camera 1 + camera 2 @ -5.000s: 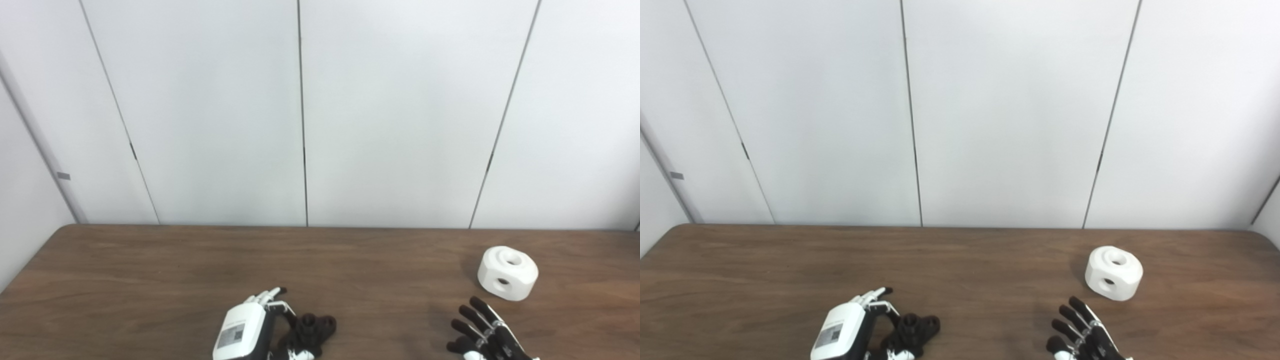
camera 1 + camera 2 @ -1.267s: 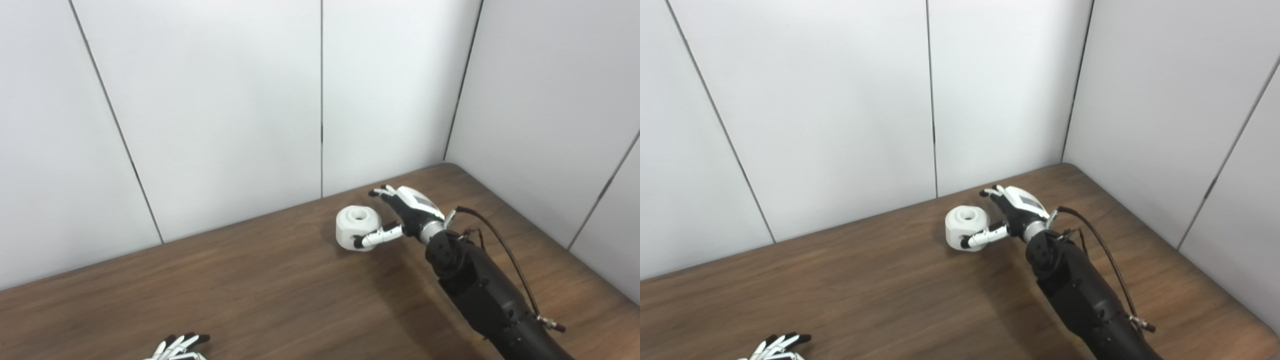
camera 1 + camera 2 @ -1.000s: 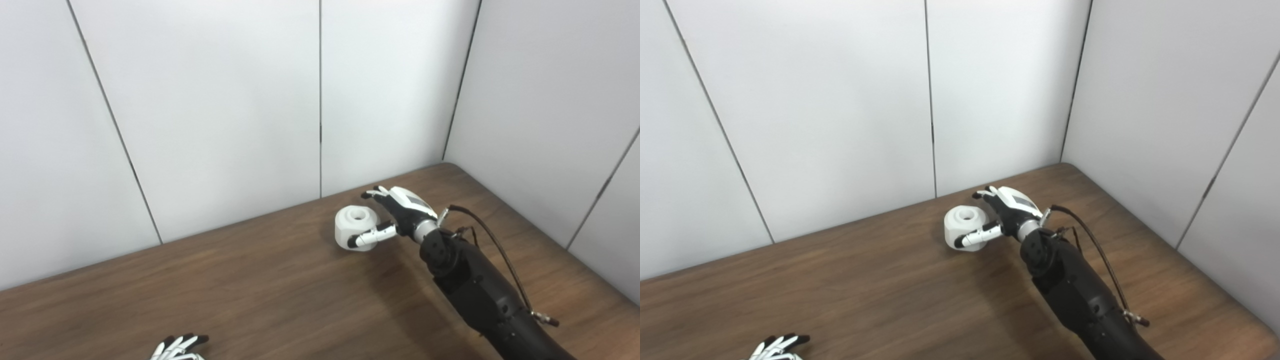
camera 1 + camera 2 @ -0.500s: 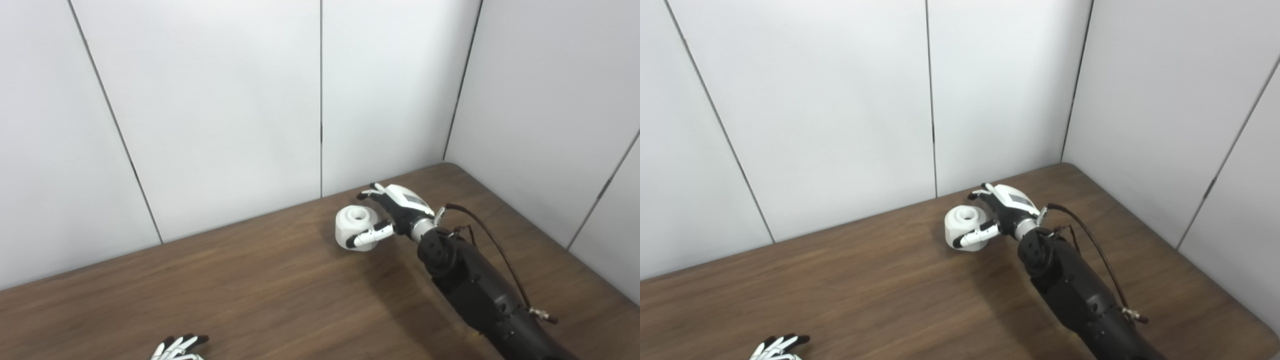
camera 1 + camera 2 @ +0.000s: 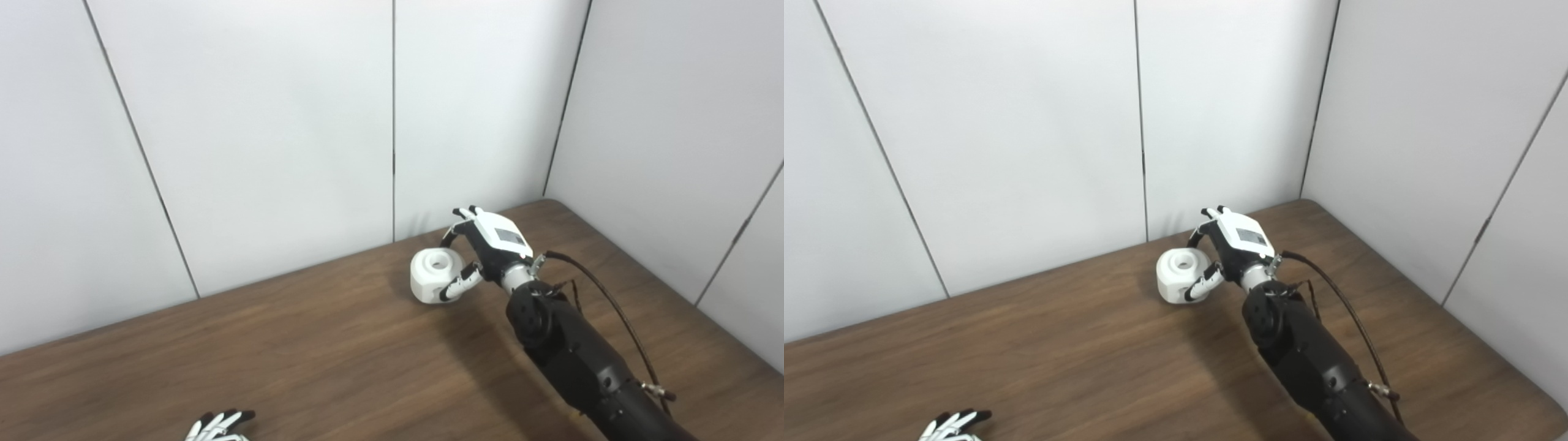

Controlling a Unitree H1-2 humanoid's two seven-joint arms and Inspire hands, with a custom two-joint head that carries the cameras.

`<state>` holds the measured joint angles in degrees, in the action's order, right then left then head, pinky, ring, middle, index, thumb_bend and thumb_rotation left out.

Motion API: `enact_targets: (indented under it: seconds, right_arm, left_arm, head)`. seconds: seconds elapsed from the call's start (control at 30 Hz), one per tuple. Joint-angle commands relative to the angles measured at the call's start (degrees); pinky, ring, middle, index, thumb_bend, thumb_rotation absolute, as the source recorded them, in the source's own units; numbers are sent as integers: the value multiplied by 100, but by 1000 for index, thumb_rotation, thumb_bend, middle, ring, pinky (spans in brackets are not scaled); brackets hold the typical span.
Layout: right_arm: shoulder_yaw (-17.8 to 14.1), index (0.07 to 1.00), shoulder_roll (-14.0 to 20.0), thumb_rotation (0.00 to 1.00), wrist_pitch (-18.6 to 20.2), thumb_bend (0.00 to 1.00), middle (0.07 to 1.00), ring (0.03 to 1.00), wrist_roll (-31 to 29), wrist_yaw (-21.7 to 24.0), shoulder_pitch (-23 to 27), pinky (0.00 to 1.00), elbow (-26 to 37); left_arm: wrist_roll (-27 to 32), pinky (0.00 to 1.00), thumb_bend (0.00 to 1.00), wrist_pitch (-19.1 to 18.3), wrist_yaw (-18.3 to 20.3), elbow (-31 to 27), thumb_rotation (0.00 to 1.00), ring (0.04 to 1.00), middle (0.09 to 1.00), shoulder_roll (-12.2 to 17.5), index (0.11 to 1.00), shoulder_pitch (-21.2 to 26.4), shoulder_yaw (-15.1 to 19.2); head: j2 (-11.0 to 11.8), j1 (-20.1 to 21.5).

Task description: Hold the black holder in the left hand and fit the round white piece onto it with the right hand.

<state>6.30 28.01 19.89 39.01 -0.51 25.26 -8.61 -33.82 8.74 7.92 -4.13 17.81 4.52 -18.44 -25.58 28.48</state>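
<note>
The round white piece [image 5: 433, 275], with a hole in its top and holes in its sides, rests on the brown table [image 5: 331, 349] near the back wall. My right hand [image 5: 487, 248] comes at it from the right, tilted up at the wrist. Its fingers [image 5: 1199, 234] arch over the piece's far top edge and its thumb [image 5: 458, 286] presses the near side, so it is shut on the piece. Only the straight fingertips of my left hand [image 5: 219, 425] show at the bottom edge. The black holder is out of view.
White wall panels [image 5: 275, 122] stand just behind the table, and another wall runs along its right edge [image 5: 674, 184]. The table's rounded back right corner [image 5: 551, 205] lies close behind my right hand. A black cable [image 5: 603, 294] loops off the right forearm.
Over the last second my right wrist has lifted, and the fingers and thumb have curled in onto the white piece. The piece has stayed in place. The left fingertips have barely moved.
</note>
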Motion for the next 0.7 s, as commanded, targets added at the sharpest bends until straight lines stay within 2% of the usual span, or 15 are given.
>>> enact_targets:
  seconds: [0.0, 0.33, 0.67]
  right_arm:
    - [-77, 480, 140, 136, -178, 507, 943, 1000, 24, -141, 199, 905, 193]
    - [-83, 482, 178, 140, -272, 507, 933, 1000, 2, -69, 119, 875, 466]
    - [113, 481, -70, 142, -134, 507, 946, 1000, 182, 360, -155, 853, 1796]
  left_arm:
    - [1, 1000, 512, 24, 107, -54, 48, 942, 891, 87, 479, -57, -8]
    - [-22, 1000, 512, -33, 138, -83, 48, 942, 891, 52, 479, -25, -14]
    - [-116, 1000, 512, -112, 125, -139, 48, 942, 891, 5, 480, 11, 3]
  head:
    - [-8, 3]
    - [-136, -157]
    - [-304, -360]
